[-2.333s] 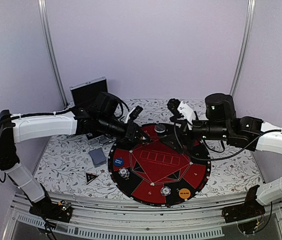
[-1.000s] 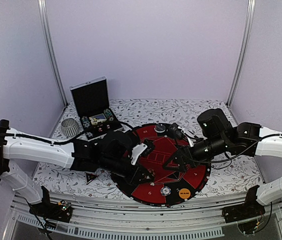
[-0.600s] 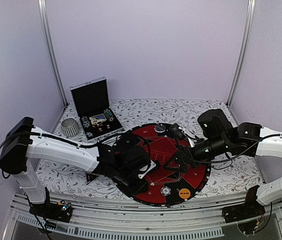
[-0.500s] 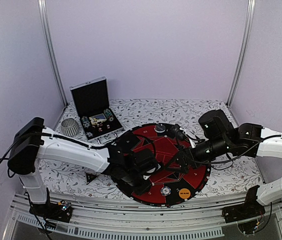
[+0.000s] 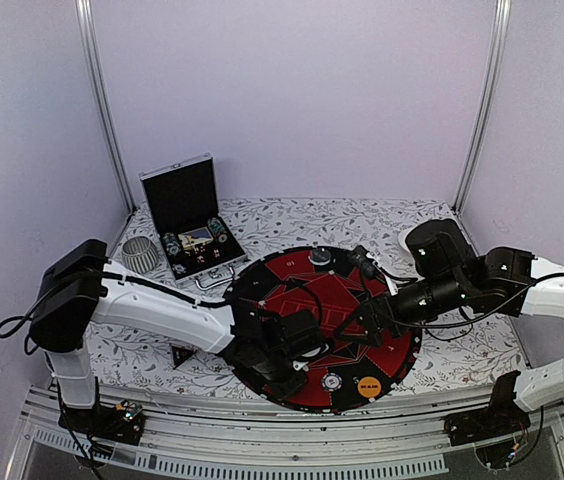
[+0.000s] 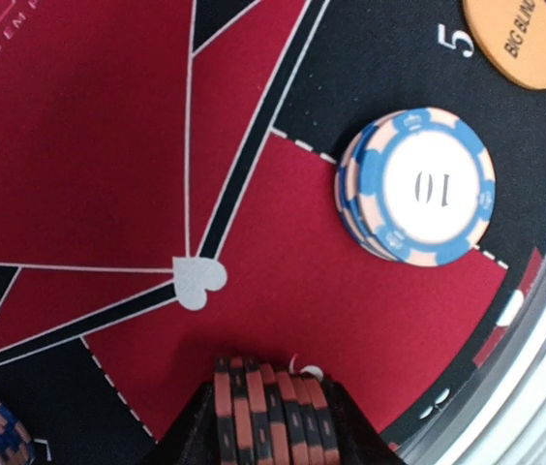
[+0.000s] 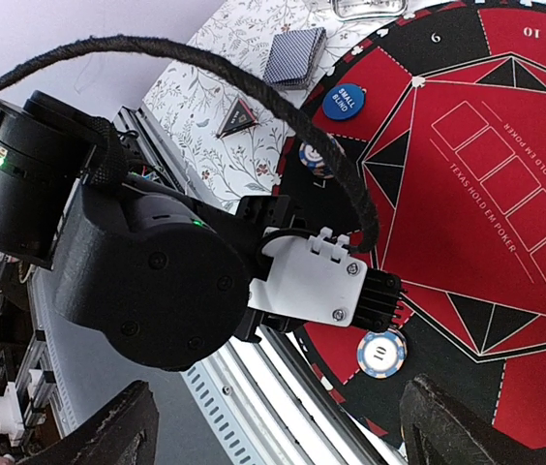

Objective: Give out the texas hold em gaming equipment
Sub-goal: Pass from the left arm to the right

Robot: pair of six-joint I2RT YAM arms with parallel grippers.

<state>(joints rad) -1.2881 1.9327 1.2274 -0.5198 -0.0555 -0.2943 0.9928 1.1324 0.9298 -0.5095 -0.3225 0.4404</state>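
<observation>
Orange-striped chips (image 6: 268,407), pinched edge-on in my left gripper (image 6: 271,436), hang over the mat (image 6: 350,320) beside the blue stack (image 6: 416,189); carrying them off comes next, I judge, jaws closing again, while my right gripper (image 7: 278,417) gapes empty.

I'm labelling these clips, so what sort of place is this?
Probably a robot lab test cell, not a card room: two white arms bolted to a rail, plain walls with metal frame posts, and a hold'em mat on a floral-clothed table.
</observation>
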